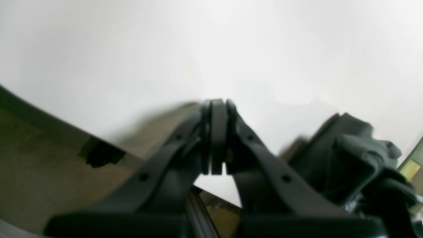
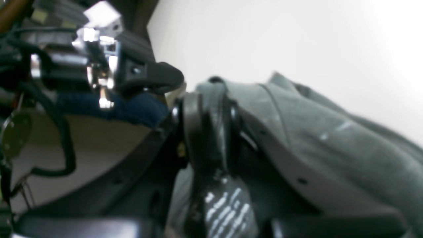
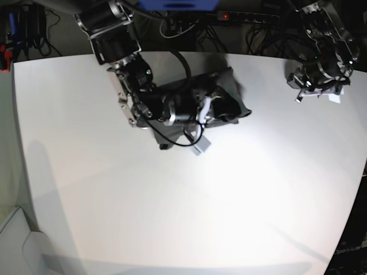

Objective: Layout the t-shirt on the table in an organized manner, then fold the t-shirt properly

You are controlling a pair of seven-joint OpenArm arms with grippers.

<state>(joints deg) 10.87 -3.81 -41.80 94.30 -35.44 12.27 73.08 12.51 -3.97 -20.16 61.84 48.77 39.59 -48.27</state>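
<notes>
Charcoal-grey t-shirt (image 2: 330,138), bunched, creased, lint-flecked

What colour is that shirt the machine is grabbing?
The t-shirt is dark charcoal grey, seen best in the right wrist view.

There is one t-shirt (image 3: 229,97), bunched between the right gripper's jaws, and one table (image 3: 189,206) beneath both sets of jaws. Two arms carry two grippers: the right gripper (image 2: 210,99) and the left gripper (image 1: 218,107), one on each.
</notes>
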